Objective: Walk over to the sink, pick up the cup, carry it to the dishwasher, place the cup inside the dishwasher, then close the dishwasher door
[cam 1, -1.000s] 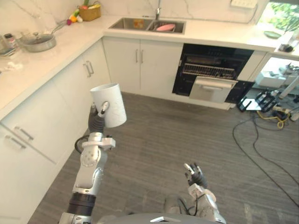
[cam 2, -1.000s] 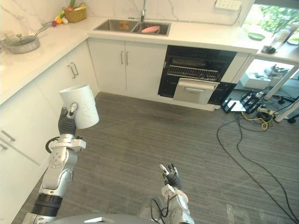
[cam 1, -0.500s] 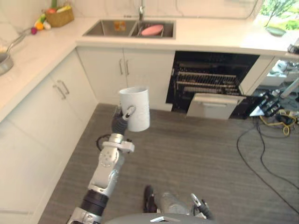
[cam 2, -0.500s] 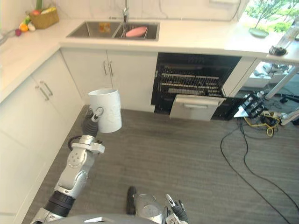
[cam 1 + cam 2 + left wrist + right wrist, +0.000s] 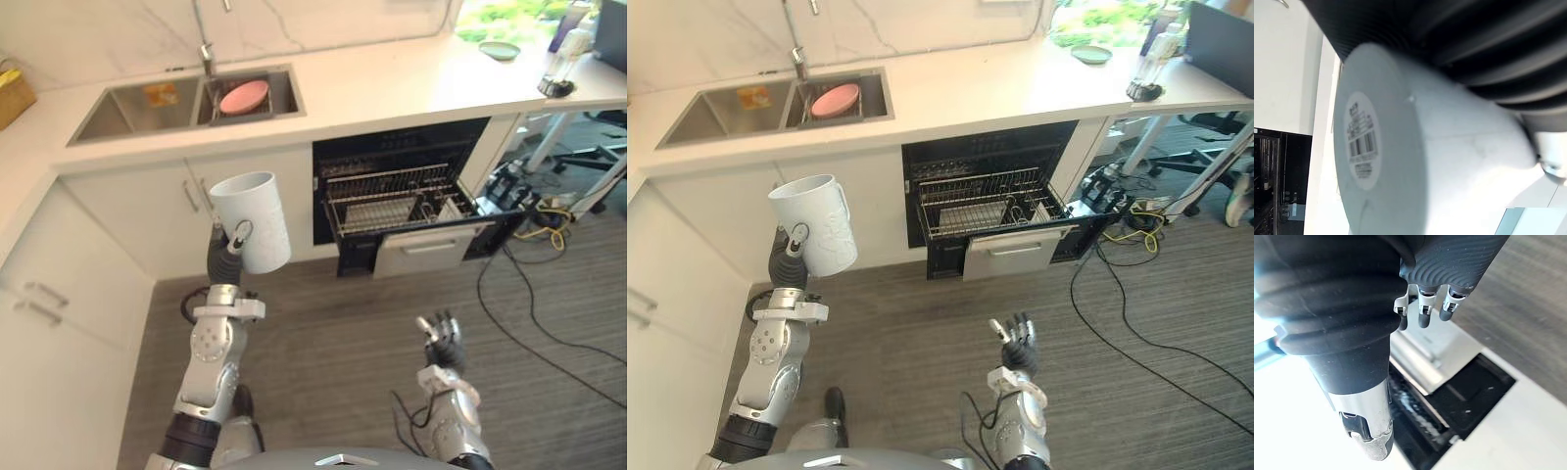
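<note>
- Left hand (image 5: 230,255) has the cup (image 5: 250,220). The thumb and fingers are wrapped round the lower part of its wall, and it's held up at chest height, mouth up and tipped a little.
- The left wrist view gives me the cup's flat base with a sticker on it, snug against the hand's dark cover, so the grip looks seated to me.
- Right hand (image 5: 443,336) is low and off to the right of the cup hand, with fingers straight and spread and nothing in it.
- The dishwasher (image 5: 392,157) sits beyond the cup hand and to its right, well apart. Its door (image 5: 428,257) is open and the rack (image 5: 377,211) is pulled out and looks empty.
- The sink (image 5: 147,98) is beyond the cup hand and a bit left, set into the white surface (image 5: 392,83), with a pink dish (image 5: 243,96) in it.
- Handling guess: the cup looks like glazed ceramic, so stiff, smooth enough to slip, and it'll chip if it clunks the rack wires. It's probably not heavy.
- I'd keep hold low on the wall like this and set it in gently.
- Task-wise I'd call it mid-carry. Placing the cup and closing the door are not yet done.
</note>
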Robot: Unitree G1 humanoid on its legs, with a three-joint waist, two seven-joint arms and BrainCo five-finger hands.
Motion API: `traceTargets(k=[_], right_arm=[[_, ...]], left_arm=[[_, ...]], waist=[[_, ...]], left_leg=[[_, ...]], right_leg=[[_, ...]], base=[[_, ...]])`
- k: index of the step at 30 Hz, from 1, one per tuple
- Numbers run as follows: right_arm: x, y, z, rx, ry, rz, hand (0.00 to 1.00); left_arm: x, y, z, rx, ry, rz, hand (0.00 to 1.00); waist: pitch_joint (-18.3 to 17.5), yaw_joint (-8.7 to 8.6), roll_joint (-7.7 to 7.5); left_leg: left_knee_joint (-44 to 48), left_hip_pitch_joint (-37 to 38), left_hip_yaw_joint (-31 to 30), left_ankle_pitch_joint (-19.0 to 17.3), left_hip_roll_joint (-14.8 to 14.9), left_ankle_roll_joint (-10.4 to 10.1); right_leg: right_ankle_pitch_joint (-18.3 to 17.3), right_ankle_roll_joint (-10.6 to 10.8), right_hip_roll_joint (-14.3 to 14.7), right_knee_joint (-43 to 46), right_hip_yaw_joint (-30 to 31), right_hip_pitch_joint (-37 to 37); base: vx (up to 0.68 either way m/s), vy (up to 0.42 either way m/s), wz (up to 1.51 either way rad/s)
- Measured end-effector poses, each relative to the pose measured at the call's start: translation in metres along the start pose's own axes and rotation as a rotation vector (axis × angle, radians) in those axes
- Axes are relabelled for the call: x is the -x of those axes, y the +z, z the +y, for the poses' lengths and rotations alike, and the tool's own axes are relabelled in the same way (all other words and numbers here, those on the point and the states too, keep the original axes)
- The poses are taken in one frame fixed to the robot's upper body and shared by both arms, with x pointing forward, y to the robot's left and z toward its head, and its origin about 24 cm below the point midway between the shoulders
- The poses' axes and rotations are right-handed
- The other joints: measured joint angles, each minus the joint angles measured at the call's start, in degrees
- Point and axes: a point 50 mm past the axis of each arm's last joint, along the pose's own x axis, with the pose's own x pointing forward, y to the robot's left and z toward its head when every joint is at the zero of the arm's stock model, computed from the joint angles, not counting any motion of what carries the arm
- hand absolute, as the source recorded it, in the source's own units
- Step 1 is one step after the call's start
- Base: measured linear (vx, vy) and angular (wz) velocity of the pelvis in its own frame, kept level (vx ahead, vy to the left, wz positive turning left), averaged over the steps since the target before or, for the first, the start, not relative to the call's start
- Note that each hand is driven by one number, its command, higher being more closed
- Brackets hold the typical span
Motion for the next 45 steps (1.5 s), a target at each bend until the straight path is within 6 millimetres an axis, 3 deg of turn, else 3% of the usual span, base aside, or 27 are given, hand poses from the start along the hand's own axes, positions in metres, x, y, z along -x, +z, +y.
traceTargets(k=[1,2,4,6,8,9,11,12,14,15,16,18,20,21,22,23,24,26,28,31,33,36,37,38,39,42,45], right_arm=[[-0.001,0.003,0.000,-0.002,0.001,-0.010,0.00],[-0.002,0.003,0.000,-0.012,-0.008,-0.002,0.00],[-0.001,0.000,0.001,-0.046,-0.022,0.007,0.00],[-0.001,-0.001,0.010,-0.069,-0.001,0.016,0.00],[0.000,-0.004,0.022,-0.071,0.042,0.031,0.00],[0.005,-0.006,0.030,-0.085,0.075,0.036,0.00],[0.009,-0.005,0.041,-0.119,0.110,0.023,0.00],[0.014,-0.002,0.049,-0.124,0.136,0.011,0.00],[0.017,0.002,0.055,-0.100,0.173,0.003,0.00],[0.020,0.004,0.055,-0.074,0.191,-0.007,0.00],[0.022,0.005,0.054,-0.063,0.204,-0.013,0.00],[0.019,0.015,0.048,-0.011,0.239,-0.035,0.00],[0.019,0.016,0.049,-0.008,0.261,-0.048,0.00],[0.020,0.014,0.053,-0.013,0.279,-0.052,0.00],[0.020,0.013,0.057,-0.019,0.291,-0.053,0.00],[0.020,0.014,0.063,-0.019,0.317,-0.056,0.00],[0.023,0.020,0.070,-0.021,0.351,-0.085,0.00],[0.026,0.032,0.076,-0.025,0.398,-0.144,0.00],[0.025,0.037,0.077,-0.023,0.422,-0.184,0.00],[0.022,0.044,0.072,-0.008,0.417,-0.209,0.00],[0.021,0.044,0.073,0.002,0.427,-0.198,0.00],[0.019,0.042,0.079,0.002,0.454,-0.176,0.00],[0.018,0.043,0.078,0.012,0.455,-0.175,0.00],[0.018,0.044,0.076,0.025,0.457,-0.173,0.00],[0.016,0.040,0.075,0.021,0.447,-0.156,0.00],[0.017,0.032,0.077,-0.009,0.435,-0.137,0.00],[0.015,0.034,0.081,-0.031,0.430,-0.151,0.00]], left_arm=[[-0.001,0.001,0.001,-0.005,0.003,-0.005,1.00],[-0.002,0.002,0.004,-0.017,0.010,-0.006,1.00],[-0.008,0.006,0.004,-0.022,0.012,-0.033,1.00],[-0.013,0.011,0.006,-0.025,0.021,-0.058,1.00],[-0.012,0.013,0.007,-0.050,0.042,-0.066,1.00],[-0.013,0.015,0.008,-0.070,0.056,-0.082,1.00],[-0.013,0.023,0.011,-0.085,0.072,-0.120,1.00],[-0.012,0.029,0.019,-0.101,0.091,-0.151,1.00],[-0.008,0.034,0.028,-0.122,0.115,-0.172,1.00],[-0.005,0.037,0.032,-0.137,0.121,-0.191,1.00],[-0.004,0.037,0.032,-0.145,0.113,-0.196,1.00],[-0.002,0.032,0.020,-0.136,0.079,-0.180,1.00],[-0.001,0.029,0.013,-0.156,0.047,-0.175,1.00],[0.002,0.027,0.010,-0.161,0.036,-0.169,1.00],[0.002,0.026,0.008,-0.165,0.026,-0.169,1.00],[0.006,0.023,0.006,-0.170,0.019,-0.152,1.00],[0.011,0.019,0.003,-0.161,0.022,-0.132,1.00],[0.018,0.014,0.000,-0.144,0.019,-0.103,1.00],[0.020,0.013,0.001,-0.146,0.012,-0.105,1.00],[0.020,0.015,-0.001,-0.145,-0.017,-0.126,1.00],[0.020,0.015,-0.003,-0.156,-0.047,-0.128,1.00],[0.020,0.016,-0.006,-0.172,-0.085,-0.135,1.00],[0.020,0.016,-0.006,-0.169,-0.088,-0.137,1.00],[0.020,0.016,-0.009,-0.152,-0.099,-0.138,1.00],[0.021,0.015,-0.008,-0.152,-0.103,-0.132,1.00],[0.017,0.019,-0.004,-0.153,-0.115,-0.136,1.00],[0.015,0.017,0.001,-0.148,-0.087,-0.107,1.00]], waist=[[-0.3,0.33,-0.51],[-0.9,0.19,-2.49],[-0.9,-0.94,-4.59],[0.0,-1.04,-5.58],[0.9,-1.38,-3.95],[0.6,-1.57,-2.81],[0.8,-1.78,-2.91],[0.9,-1.87,-2.94],[1.2,-2.13,-3.89],[1.3,-2.52,-6.07],[1.5,-2.69,-6.81],[1.9,-2.77,-3.07],[2.4,-2.80,-1.18],[1.9,-2.73,-0.11],[1.8,-2.68,-0.25],[2.1,-1.98,-0.69],[2.4,-1.58,0.22],[2.2,-0.76,1.11],[1.9,-0.18,0.73],[1.2,0.06,0.34],[1.4,0.23,-0.04],[1.4,0.32,0.02],[1.1,0.29,0.58],[0.2,-0.01,2.69],[-0.1,0.07,1.92],[-1.2,-0.54,-3.26],[-1.6,-0.96,-3.95]], left_leg=[[0.8,1.0,-0.1,2.0,-1.4,1.0],[2.1,2.4,1.0,2.4,-4.4,3.7],[4.3,4.2,2.5,-0.4,-7.7,6.5],[3.5,8.7,4.4,-3.0,-9.6,8.5],[2.2,14.8,5.6,-5.8,-8.8,9.1],[1.1,17.2,6.2,-7.3,-7.3,9.0],[0.4,18.5,7.3,-8.5,-5.9,8.6],[0.3,19.4,9.0,-9.8,-4.8,7.8],[0.4,21.1,10.6,-11.3,-4.9,6.9],[0.6,22.5,10.9,-12.6,-6.6,6.2],[0.9,23.2,10.3,-13.7,-7.3,6.0],[1.5,22.9,9.3,-16.4,-5.4,6.2],[1.6,23.6,8.9,-18.1,-4.6,6.8],[3.3,24.2,9.2,-18.4,-3.6,5.5],[7.3,23.2,9.5,-18.5,-3.3,4.8],[19.6,18.4,9.6,-17.5,-1.8,3.6],[34.4,12.6,9.3,-13.8,1.4,1.8],[48.2,6.1,9.4,-13.6,5.8,0.5],[44.5,4.5,11.1,-14.7,6.8,1.2],[17.7,5.8,9.3,-14.1,3.7,1.7],[3.6,7.7,3.6,-9.6,1.3,0.8],[-1.2,8.2,1.8,-3.7,1.4,0.2],[-1.8,8.6,2.3,-2.0,1.7,0.2],[-2.1,8.8,2.4,2.7,3.3,-0.2],[-1.6,9.7,3.1,1.6,2.3,-1.6],[-2.3,10.3,5.5,-1.3,-3.7,1.1],[0.8,9.5,7.1,-4.9,-5.8,3.3]], right_leg=[[-2.0,0.9,-1.4,3.1,0.6,-0.4],[-3.7,3.0,-4.7,10.6,0.6,-2.4],[-1.3,4.8,-9.3,24.9,-2.8,-8.0],[6.5,3.0,-14.4,39.8,-7.2,-13.6],[5.3,0.5,-16.3,48.6,-12.4,-17.3],[3.7,1.0,-14.6,45.9,-15.4,-20.2],[2.9,2.2,-11.9,37.2,-17.7,-22.8],[3.7,2.3,-9.3,24.7,-21.8,-24.0],[7.7,1.8,-7.9,14.1,-25.9,-24.0],[15.1,0.3,-8.2,8.6,-27.5,-23.4],[15.3,-6.8,-8.6,8.4,-28.0,-22.8],[13.8,-5.9,-6.3,7.6,-28.3,-22.4],[10.7,-5.2,-5.4,9.2,-28.3,-22.4],[8.5,-5.4,-4.6,10.1,-28.2,-22.1],[7.9,-5.9,-4.6,10.4,-28.2,-21.8],[7.4,-5.8,-4.7,9.7,-27.5,-20.0],[7.5,-5.7,-3.7,7.2,-27.0,-16.8],[8.0,-5.2,-2.0,3.6,-26.5,-12.1],[8.8,-4.5,-2.0,0.0,-24.8,-8.8],[10.3,-3.1,-3.4,-3.0,-20.8,-8.3],[10.4,-1.5,-4.9,-3.2,-17.6,-8.8],[9.5,2.0,-7.4,-3.1,-12.8,-7.6],[9.2,3.0,-7.5,-3.2,-12.1,-7.2],[8.6,4.8,-6.9,-3.1,-11.1,-7.0],[8.2,5.8,-8.0,-3.0,-9.9,-6.7],[8.8,7.9,-14.3,-4.1,-9.5,-7.7],[11.8,8.3,-16.9,-3.3,-11.2,-8.4]], base=[[0.57,0.375,-0.76],[0.53,0.366,-0.43],[0.54,0.366,-0.13],[0.43,0.272,-0.34],[0.32,0.189,-0.42],[0.26,0.133,-0.37],[0.23,0.061,-0.43],[0.22,-0.001,-0.51],[0.29,-0.047,-0.53],[0.30,-0.086,-0.36],[0.30,-0.096,-0.17],[0.24,-0.066,-0.10],[0.19,-0.044,-0.06],[0.21,-0.047,-0.02],[0.29,-0.101,-0.10],[0.27,-0.097,-0.14],[0.27,-0.107,-0.25],[0.31,-0.027,-0.40],[0.38,-0.020,-0.55],[0.28,0.056,-0.54],[0.31,0.167,-0.67],[0.25,0.259,-0.70],[0.21,0.297,-0.59],[0.15,0.279,-0.47],[0.16,0.343,-0.58],[0.12,0.351,-0.32],[0.09,0.233,-0.28]])
